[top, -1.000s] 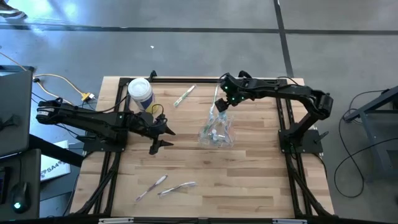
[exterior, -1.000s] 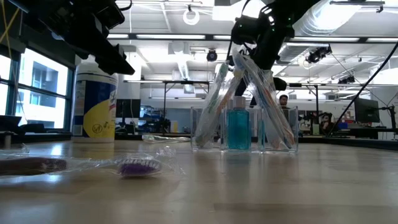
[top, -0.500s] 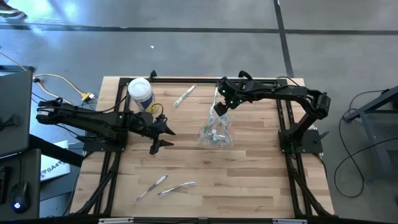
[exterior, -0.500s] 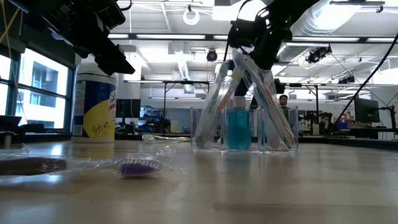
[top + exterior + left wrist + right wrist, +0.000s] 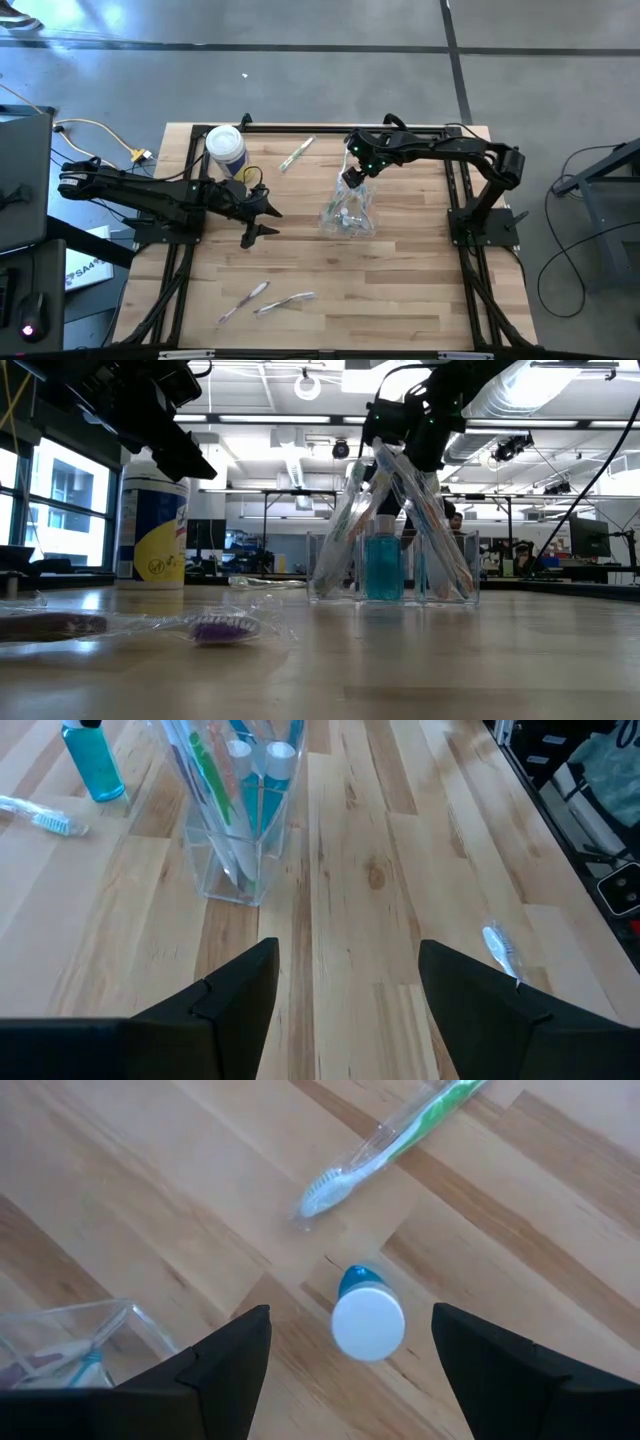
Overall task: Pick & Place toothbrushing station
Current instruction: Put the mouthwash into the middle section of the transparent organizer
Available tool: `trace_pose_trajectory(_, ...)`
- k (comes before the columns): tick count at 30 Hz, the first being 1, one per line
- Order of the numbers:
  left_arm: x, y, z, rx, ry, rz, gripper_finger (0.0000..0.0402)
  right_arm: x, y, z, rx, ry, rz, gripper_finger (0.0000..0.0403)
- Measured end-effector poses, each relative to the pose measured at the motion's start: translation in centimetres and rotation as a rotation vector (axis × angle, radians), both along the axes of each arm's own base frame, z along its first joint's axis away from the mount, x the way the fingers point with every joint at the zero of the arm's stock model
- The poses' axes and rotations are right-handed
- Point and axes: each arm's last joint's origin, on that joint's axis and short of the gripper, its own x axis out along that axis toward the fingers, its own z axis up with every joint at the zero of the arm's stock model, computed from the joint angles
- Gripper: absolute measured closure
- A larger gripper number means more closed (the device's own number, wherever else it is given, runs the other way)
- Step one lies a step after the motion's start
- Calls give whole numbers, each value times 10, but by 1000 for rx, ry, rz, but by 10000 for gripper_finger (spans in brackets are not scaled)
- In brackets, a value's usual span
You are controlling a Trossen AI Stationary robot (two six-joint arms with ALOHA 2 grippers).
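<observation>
The station point(image 5: 349, 215) stands upright near the middle of the worktop point(image 5: 400, 290), its clear walls holding brushes and tubes that lean outward. The right gripper point(image 5: 352, 176) hovers just above its far side, over a small blue bottle point(image 5: 367, 1318) that stands beside the station on the wood; its jaws are spread wide and empty, probably lining up to take that bottle. A wrapped green brush point(image 5: 392, 1148) lies beyond. The left gripper point(image 5: 262, 220) waits off to the side, jaws apart and empty, facing the station.
</observation>
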Motion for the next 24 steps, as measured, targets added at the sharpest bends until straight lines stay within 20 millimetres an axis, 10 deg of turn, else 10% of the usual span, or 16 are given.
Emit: trace_pose_trajectory(24,0,0,0,-1,1,0,162,1,2,0,-22,9,25,188)
